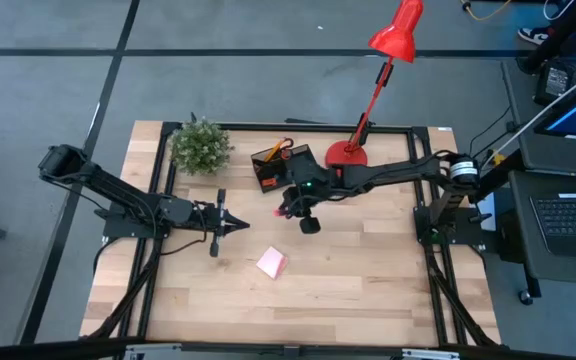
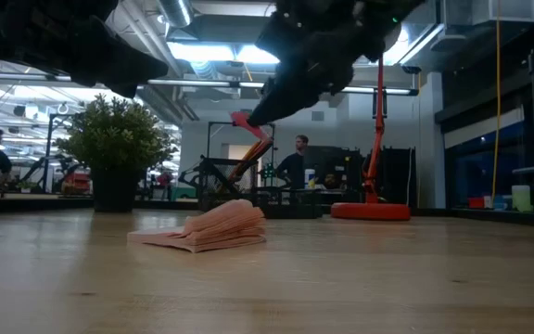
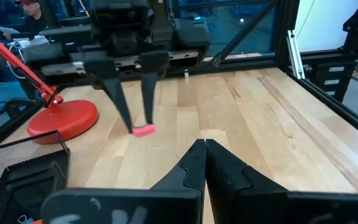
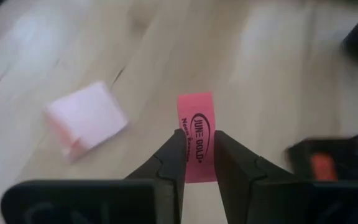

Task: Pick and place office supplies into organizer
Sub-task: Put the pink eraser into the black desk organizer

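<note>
The pink eraser is being pinched upright in the right end effector above the bench, beside the organizer; it is best being carried squarely over an open compartment before release, while the left end effector is being kept closed and empty.

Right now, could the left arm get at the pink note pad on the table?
Probably yes: the left gripper, shut and empty, hangs just beside the note pad with bare table between; the right gripper holds a pink eraser elsewhere.

Pale, smooth wooden desk with visible grain. Glossy red lamp base. Soft pink paper note pad, pages fanned. Black wire-mesh organizer.
</note>
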### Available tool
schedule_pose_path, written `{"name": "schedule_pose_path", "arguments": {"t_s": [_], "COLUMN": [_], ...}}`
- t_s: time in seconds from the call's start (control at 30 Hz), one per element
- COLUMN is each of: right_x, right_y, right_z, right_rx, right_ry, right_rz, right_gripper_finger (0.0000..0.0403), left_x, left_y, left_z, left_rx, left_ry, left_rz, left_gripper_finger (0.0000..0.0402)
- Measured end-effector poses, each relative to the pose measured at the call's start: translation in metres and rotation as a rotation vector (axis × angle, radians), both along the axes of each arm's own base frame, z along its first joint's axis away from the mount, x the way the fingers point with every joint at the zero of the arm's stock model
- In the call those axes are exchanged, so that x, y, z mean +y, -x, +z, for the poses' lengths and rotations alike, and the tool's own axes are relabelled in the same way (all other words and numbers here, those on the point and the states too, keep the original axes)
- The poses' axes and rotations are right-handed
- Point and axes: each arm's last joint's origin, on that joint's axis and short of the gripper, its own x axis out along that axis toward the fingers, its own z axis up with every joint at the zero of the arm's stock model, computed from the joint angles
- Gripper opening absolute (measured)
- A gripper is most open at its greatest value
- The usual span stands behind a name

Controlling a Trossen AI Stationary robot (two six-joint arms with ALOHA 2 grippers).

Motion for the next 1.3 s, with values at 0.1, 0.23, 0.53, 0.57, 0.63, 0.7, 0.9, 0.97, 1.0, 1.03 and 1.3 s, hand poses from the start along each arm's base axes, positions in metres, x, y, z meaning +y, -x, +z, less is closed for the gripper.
{"name": "schedule_pose_path", "arguments": {"t_s": [0.1, 0.23, 0.53, 0.57, 0.63, 0.7, 0.9, 0.97, 1.0, 1.03, 1.3], "right_x": [-0.003, -0.007, -0.008, -0.009, -0.013, -0.017, -0.021, -0.021, -0.022, -0.022, -0.033], "right_y": [0.003, 0.006, 0.018, 0.019, 0.021, 0.021, 0.022, 0.022, 0.022, 0.022, 0.023], "right_z": [-0.004, -0.014, -0.033, -0.035, -0.033, -0.033, -0.035, -0.035, -0.035, -0.035, -0.034], "right_rx": [-0.104, -0.167, -0.341, -0.358, -0.405, -0.411, -0.396, -0.397, -0.397, -0.398, -0.407], "right_ry": [0.008, 0.001, -0.029, -0.037, -0.054, -0.063, -0.03, -0.017, -0.01, -0.003, 0.012], "right_rz": [-0.01, -0.031, -0.064, -0.073, -0.094, -0.126, -0.268, -0.285, -0.288, -0.289, -0.315], "right_gripper_finger": [0.0074, 0.0074, 0.0074, 0.0074, 0.0074, 0.0074, 0.0074, 0.0074, 0.0074, 0.0074, 0.0074], "left_x": [0.0, 0.0, 0.0, 0.001, 0.001, 0.002, 0.007, 0.008, 0.008, 0.008, 0.008], "left_y": [0.0, 0.0, 0.0, 0.0, 0.0, 0.0, 0.001, 0.001, 0.001, 0.001, 0.001], "left_z": [0.0, 0.0, 0.0, 0.0, 0.0, 0.0, 0.001, 0.001, 0.001, 0.0, 0.0], "left_rx": [-0.001, -0.001, -0.002, -0.002, -0.003, -0.005, -0.017, -0.018, -0.017, -0.015, -0.011], "left_ry": [0.001, 0.001, -0.001, -0.002, -0.005, -0.009, -0.013, -0.017, -0.018, -0.019, -0.021], "left_rz": [0.0, 0.0, 0.012, 0.019, 0.034, 0.064, 0.252, 0.273, 0.276, 0.276, 0.277], "left_gripper_finger": [0.0002, 0.0003, 0.0002, 0.0002, 0.0002, 0.0003, 0.0001, 0.0003, 0.0003, 0.0003, 0.0003]}}
